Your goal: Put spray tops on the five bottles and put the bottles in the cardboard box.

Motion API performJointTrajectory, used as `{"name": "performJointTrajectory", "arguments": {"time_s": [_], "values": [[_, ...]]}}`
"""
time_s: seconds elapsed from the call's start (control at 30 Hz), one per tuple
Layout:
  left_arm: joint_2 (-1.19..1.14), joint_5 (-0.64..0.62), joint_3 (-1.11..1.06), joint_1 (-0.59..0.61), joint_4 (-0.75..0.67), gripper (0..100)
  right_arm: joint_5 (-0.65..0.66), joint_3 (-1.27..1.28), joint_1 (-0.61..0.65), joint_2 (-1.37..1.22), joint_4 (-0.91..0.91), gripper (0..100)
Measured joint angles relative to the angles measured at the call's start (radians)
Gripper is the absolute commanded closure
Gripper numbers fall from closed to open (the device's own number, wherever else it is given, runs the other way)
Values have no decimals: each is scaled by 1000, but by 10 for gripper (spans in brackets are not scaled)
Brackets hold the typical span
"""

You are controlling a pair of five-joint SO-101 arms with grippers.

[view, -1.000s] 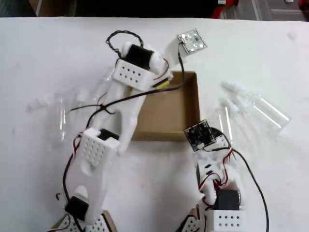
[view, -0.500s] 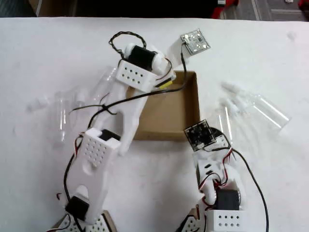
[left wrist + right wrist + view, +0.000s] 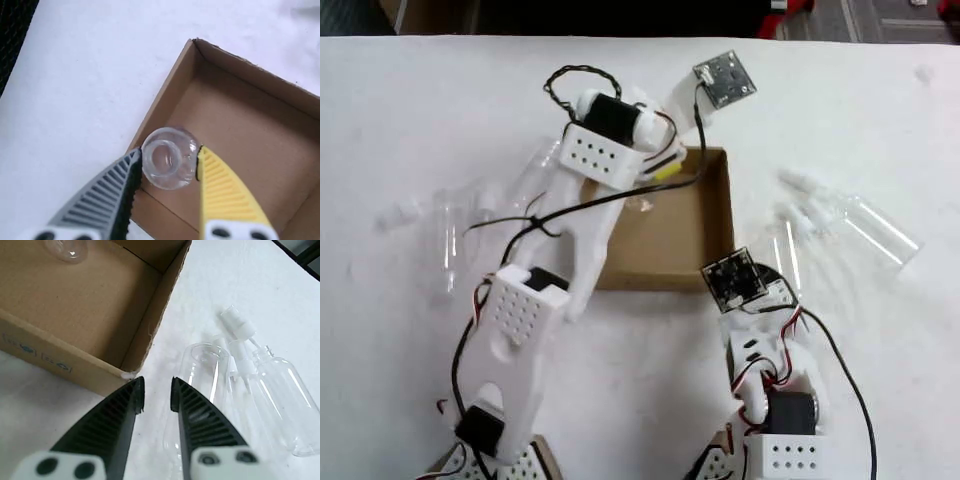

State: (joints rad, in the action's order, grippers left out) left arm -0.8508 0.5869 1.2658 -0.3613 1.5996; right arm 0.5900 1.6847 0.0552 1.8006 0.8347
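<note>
My left gripper [image 3: 167,152] is shut on a clear bottle [image 3: 170,161], grey finger on one side and yellow on the other. The bottle's round end faces the wrist camera, and it hangs over the cardboard box [image 3: 250,145]. From above, the yellow finger [image 3: 665,170] sits at the box's [image 3: 728,200] far edge. My right gripper [image 3: 156,385] hovers over the table just outside the box's near right corner [image 3: 165,295], with a narrow gap between its black fingers and nothing in it. Beside it lie clear bottles [image 3: 200,375] [image 3: 285,400] and white spray tops [image 3: 235,325].
More clear bottles lie left of the box [image 3: 445,240] [image 3: 535,170]. Right of the box are bottles [image 3: 880,230] and spray tops [image 3: 805,185]. The left arm's white links cross the box's left side. The right arm's wrist camera [image 3: 733,278] sits at the box's near right corner.
The left wrist has shifted slightly toward the far side and turned, its camera board swinging up and right. The bottle now shows over the box floor. The right arm has stayed still.
</note>
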Motion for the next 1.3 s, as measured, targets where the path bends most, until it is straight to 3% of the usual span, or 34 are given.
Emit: {"name": "performJointTrajectory", "arguments": {"time_s": [0.57,0.77,0.87,0.93,1.0,1.3], "values": [[5,-5,41,2,9,828,0,0,0,0,0,925],[157,-149,275,41,158,837,0,0,0,0,0,925],[253,-216,318,117,189,924,0,0,0,0,0,925],[293,-244,265,175,189,988,0,0,0,0,0,925],[318,-249,137,212,189,960,0,0,0,0,0,925],[423,-190,-594,203,135,978,0,0,0,0,0,925]]}}
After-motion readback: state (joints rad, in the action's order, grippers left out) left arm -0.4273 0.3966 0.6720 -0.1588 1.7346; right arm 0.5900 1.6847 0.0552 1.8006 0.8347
